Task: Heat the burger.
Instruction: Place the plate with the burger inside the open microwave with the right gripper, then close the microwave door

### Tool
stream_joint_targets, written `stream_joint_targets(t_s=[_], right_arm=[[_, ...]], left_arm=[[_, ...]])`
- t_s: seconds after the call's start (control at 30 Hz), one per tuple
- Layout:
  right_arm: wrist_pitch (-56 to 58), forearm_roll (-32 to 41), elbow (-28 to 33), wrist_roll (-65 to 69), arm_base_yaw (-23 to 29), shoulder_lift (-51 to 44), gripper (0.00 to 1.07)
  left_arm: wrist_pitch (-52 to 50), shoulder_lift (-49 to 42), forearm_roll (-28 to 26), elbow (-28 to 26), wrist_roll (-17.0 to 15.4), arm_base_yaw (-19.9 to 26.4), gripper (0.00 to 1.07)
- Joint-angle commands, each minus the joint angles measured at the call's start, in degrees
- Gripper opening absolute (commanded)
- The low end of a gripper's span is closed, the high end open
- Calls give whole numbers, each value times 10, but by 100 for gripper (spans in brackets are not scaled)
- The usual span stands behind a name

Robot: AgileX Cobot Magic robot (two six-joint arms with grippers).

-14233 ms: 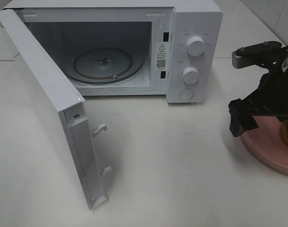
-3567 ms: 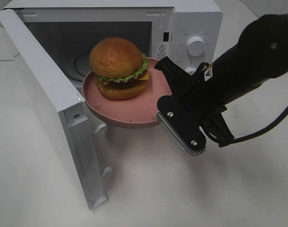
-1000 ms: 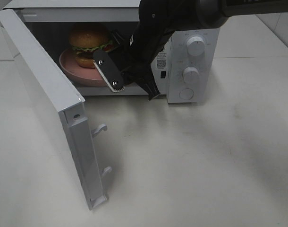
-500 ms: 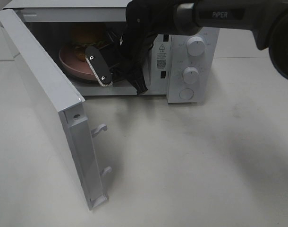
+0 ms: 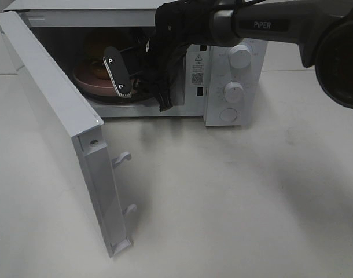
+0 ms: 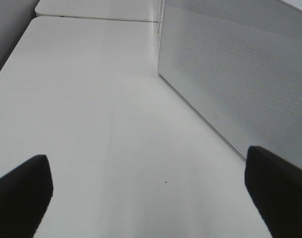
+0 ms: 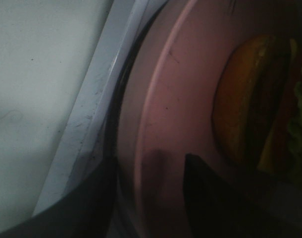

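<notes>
The burger (image 7: 237, 104) sits on the pink plate (image 5: 88, 81) inside the microwave (image 5: 254, 87), upper left. Right gripper (image 7: 141, 198) straddles the rim, grip unclear; left gripper (image 6: 151, 191) spread.

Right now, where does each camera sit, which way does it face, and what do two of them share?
Exterior high: mounted high, looking down on the table, the open microwave and the right arm reaching inside.
Left wrist: on the left arm, facing across the table toward the microwave door; left gripper fingers show.
Right wrist: inside the microwave, close on the pink plate and burger; both dark fingers show.
Shared: exterior high and left wrist both show the door.
</notes>
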Motion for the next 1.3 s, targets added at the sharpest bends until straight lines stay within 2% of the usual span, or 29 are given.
stream_joint_targets(t_s=[0.03, 0.1, 0.2, 0.33, 0.4, 0.5, 0.57, 0.7, 0.8, 0.97, 1.3], right_arm=[[11, 9, -3, 20, -2, -5, 55], [27, 19, 5, 21, -2, -7, 62], [27, 24, 17, 21, -1, -11, 65], [2, 32, 70, 22, -1, -38, 69], [-5, 32, 84, 22, -1, -46, 69], [-25, 30, 146, 23, -1, -87, 69], [-29, 29, 156, 23, -1, -94, 70], [-34, 24, 214, 23, -1, -131, 70], [-35, 24, 226, 23, -1, -138, 70], [-52, 1, 296, 24, -1, -193, 70], [-65, -10, 376, 24, -1, -261, 70]], left_arm=[[-5, -14, -3, 2, -2, 3, 98], [-5, -14, -3, 2, -2, 3, 98], [-5, -14, -3, 2, -2, 3, 98], [-5, -14, -3, 2, -1, 3, 98], [-5, -14, -3, 2, -1, 3, 98], [-5, -14, -3, 2, -1, 3, 98], [-5, -14, -3, 2, -1, 3, 98], [-5, -14, -3, 2, -1, 3, 98], [-5, -14, -3, 2, -1, 3, 98], [-5, -14, -3, 2, -1, 3, 98], [-5, -14, -3, 2, -1, 3, 98]])
